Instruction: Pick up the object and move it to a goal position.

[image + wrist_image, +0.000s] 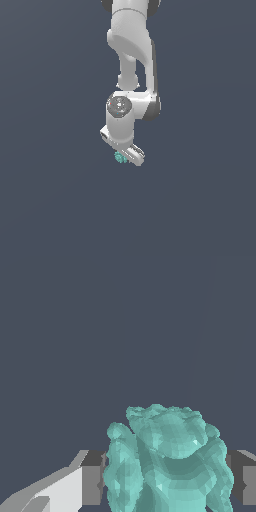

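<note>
The object [167,461] is a teal bumpy cluster that fills the space between my two fingers in the wrist view. One dark pad [92,478] touches one side of it and the other pad [246,478] touches the opposite side. In the exterior view the white arm hangs down in the middle, and the gripper [125,156] is shut on the object [120,158], of which only a small teal bit shows under the hand. The object is held off the ground.
Only a flat dark grey-blue ground [50,200] lies all around the arm. No goal marker shows in either view.
</note>
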### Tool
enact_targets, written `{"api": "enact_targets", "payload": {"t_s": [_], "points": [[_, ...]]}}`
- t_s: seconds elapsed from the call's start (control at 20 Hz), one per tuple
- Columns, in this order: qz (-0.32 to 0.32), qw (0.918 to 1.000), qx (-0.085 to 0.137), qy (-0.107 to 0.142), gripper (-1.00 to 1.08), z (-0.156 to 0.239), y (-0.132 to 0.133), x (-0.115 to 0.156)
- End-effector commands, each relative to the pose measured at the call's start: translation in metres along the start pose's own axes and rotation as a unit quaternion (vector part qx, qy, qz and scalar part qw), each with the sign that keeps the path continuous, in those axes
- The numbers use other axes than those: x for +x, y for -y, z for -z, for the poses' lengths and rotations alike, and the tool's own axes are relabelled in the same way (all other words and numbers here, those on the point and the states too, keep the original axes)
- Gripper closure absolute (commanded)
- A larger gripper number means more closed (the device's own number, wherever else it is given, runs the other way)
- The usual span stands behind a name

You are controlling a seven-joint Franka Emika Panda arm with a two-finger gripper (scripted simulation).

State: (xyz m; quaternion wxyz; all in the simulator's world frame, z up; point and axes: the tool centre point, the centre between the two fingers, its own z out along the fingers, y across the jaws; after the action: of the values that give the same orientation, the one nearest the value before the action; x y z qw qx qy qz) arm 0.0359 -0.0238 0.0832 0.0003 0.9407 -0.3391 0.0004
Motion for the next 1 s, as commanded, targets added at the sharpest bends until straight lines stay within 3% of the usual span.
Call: {"api": "enact_targets", "payload": {"t_s": [0.0,0.5,0.95], "points": [[0.000,1.0000,0.000,0.000,1.08,0.013,0.023,-0.007],[0.000,1.0000,0.000,0.000,1.08,0.066,0.117,-0.033],[0.000,1.0000,0.000,0.000,1.08,0.099,0.178,-0.047]]}}
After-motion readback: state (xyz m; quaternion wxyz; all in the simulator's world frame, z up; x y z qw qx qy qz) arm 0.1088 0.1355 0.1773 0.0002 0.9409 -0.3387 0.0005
